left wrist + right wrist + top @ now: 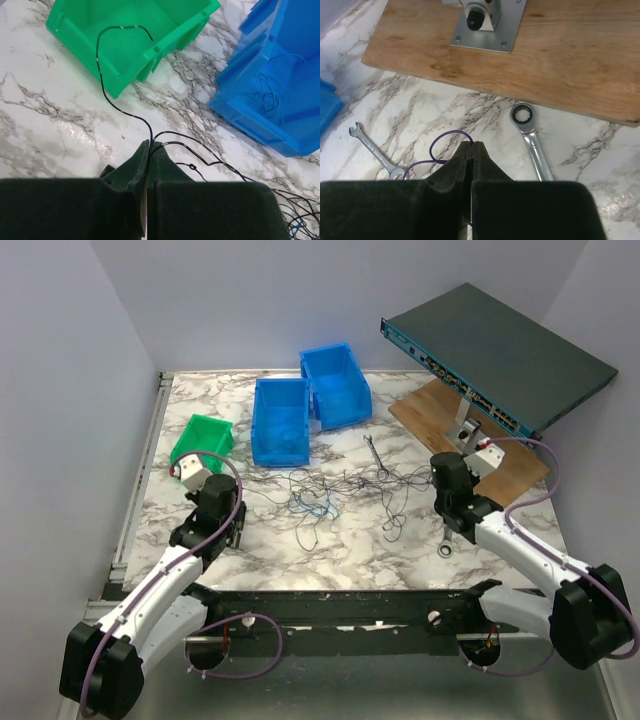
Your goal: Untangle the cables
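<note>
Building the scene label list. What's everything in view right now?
cables: one tangle, blue and black, table centre; a few strands in a blue bin
blue bins: 2, back centre
green bin: 1, back left
wrenches: 2, silver, right side
board: 1, wood, back right
bracket: 1, silver, on board
switch: 1, dark grey, tilted above board
table: 1, white marble
left gripper: shut on black cable
right gripper: shut on purple cable loop
</note>
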